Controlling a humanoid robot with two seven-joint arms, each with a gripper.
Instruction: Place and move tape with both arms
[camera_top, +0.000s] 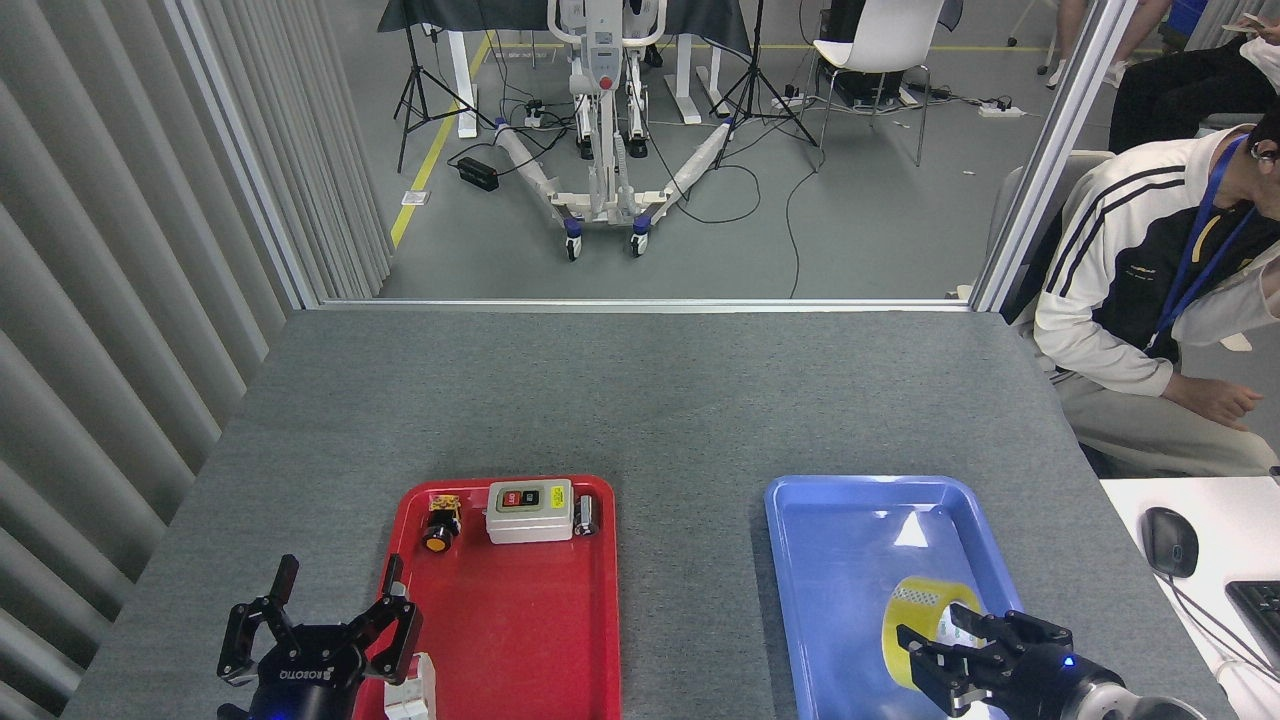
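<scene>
Tape (925, 618) in blue tray (850, 560), R gripper (950, 665) jaws open at roll.
Just set down in tray, prob.; L gripper (320, 630) jaws spread, empty, beside red tray (520, 620) on desk (640, 400).

You can read "ROBOTIQ" in white letters, upside down, on the left tool (318, 634). Labels on the switch box (530, 511) are too small to read.

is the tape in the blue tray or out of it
In: the tape sits on the blue tray floor, with the right gripper around it.
</scene>
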